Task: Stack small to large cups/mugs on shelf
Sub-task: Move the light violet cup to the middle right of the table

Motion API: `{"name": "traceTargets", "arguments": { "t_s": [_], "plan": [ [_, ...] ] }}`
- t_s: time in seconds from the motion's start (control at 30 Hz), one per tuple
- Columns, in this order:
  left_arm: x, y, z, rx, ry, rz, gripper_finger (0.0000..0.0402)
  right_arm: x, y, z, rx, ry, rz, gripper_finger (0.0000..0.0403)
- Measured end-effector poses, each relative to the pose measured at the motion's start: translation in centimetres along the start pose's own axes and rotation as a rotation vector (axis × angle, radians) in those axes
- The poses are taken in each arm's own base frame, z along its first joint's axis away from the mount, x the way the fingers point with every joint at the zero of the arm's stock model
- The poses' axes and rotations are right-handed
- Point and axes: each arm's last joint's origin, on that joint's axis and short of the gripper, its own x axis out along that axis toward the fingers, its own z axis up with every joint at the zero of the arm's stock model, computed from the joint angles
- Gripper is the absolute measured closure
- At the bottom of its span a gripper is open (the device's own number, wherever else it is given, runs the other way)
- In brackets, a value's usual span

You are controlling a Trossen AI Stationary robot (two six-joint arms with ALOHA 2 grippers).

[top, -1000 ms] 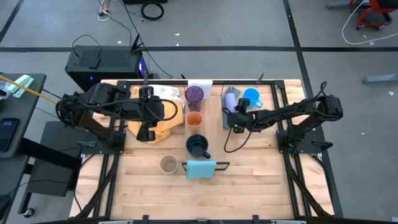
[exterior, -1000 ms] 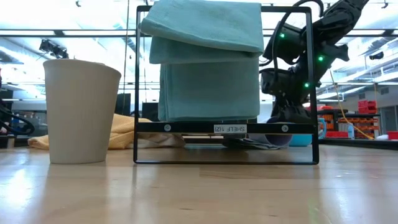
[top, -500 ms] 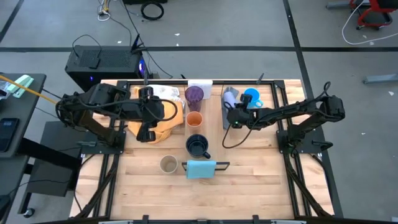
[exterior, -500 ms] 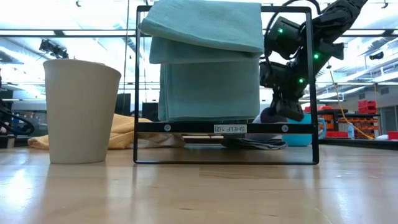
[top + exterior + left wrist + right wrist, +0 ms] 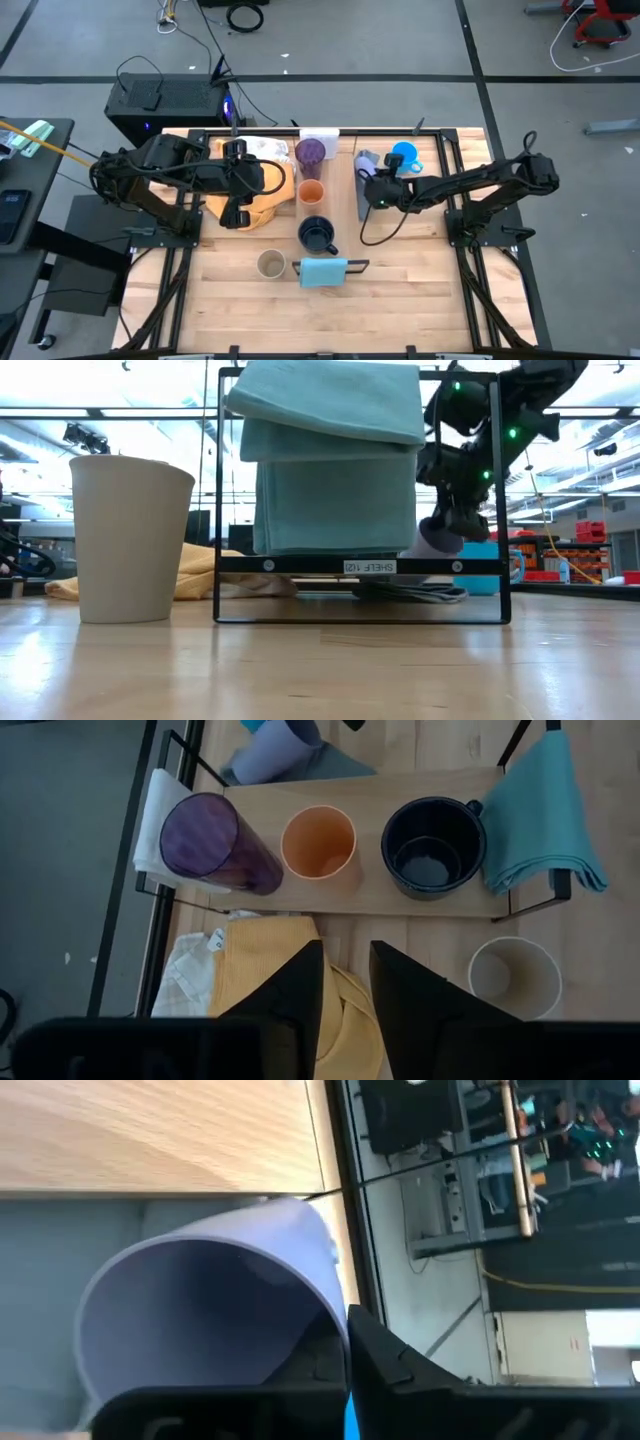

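The shelf [image 5: 312, 212] runs from far to near in the table's middle. It carries the dark purple tumbler [image 5: 312, 152], orange cup [image 5: 313, 192] and navy mug [image 5: 318, 234]. The beige cup [image 5: 270, 263] stands on the table left of the shelf's near end. The bright blue mug [image 5: 405, 155] stands at the far right. Beside that mug my right gripper [image 5: 372, 180] is shut on the lavender cup [image 5: 366, 160]. My left gripper [image 5: 345, 982] hangs high over the yellow cloth [image 5: 262, 200], fingers slightly apart, holding nothing. My right gripper holds the lavender cup by its rim wall [image 5: 335, 1315], with one finger [image 5: 375, 1360] on the outside; the other finger is hidden. It comes slanting down from the table's right. The cup [image 5: 437, 542] is tilted below the fingers, its lower end still on the grey cloth [image 5: 415, 590].
A light-blue cloth [image 5: 335, 450] hangs on a black wire frame at the shelf's near end, and a white piece [image 5: 322, 134] sits at its far end. The grey cloth lies right of the shelf, below the tilted cup. Bare tabletop lies along the near edge.
My right gripper has taken hold of the lavender cup and gone up. The cup lay on the grey cloth before. Now it is tilted up, its lower end still on the cloth.
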Motion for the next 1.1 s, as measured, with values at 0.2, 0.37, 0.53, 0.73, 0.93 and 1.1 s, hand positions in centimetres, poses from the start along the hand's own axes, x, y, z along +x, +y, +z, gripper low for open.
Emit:
{"name": "traceTargets", "arguments": {
  "t_s": [0.2, 0.37, 0.53, 0.73, 0.93, 1.1],
  "plan": [
    [0.0, 0.0, 0.0, -0.002, 0.0, 0.0, 0.0305, -1.5, -2.4, 1.4, 0.013, -0.056, -0.032, 0.0402],
    [0.0, 0.0, 0.0, -0.018, 0.0, 0.0, 0.0305, -2.5, -4.1, 1.8, -0.033, 0.0, -0.058, 0.0402],
    [0.0, 0.0, 0.0, -0.031, -0.001, 0.0, 0.0309, -4.2, -5.6, 2.4, -0.054, 0.037, -0.043, 0.0402],
    [0.0, 0.0, 0.0, -0.035, -0.003, 0.0, 0.0306, -8.3, -10.3, 4.8, 0.067, 0.007, 0.107, 0.0402],
    [0.0, 0.0, 0.0, -0.098, -0.004, -0.001, 0.0304, -12.1, -17.9, 6.5, 0.34, -0.048, 0.29, 0.0402],
    [0.0, 0.0, 0.0, -0.157, -0.004, -0.001, 0.0309, -11.8, -22.0, 7.3, 0.523, 0.045, 0.473, 0.0402]
  ]
}}
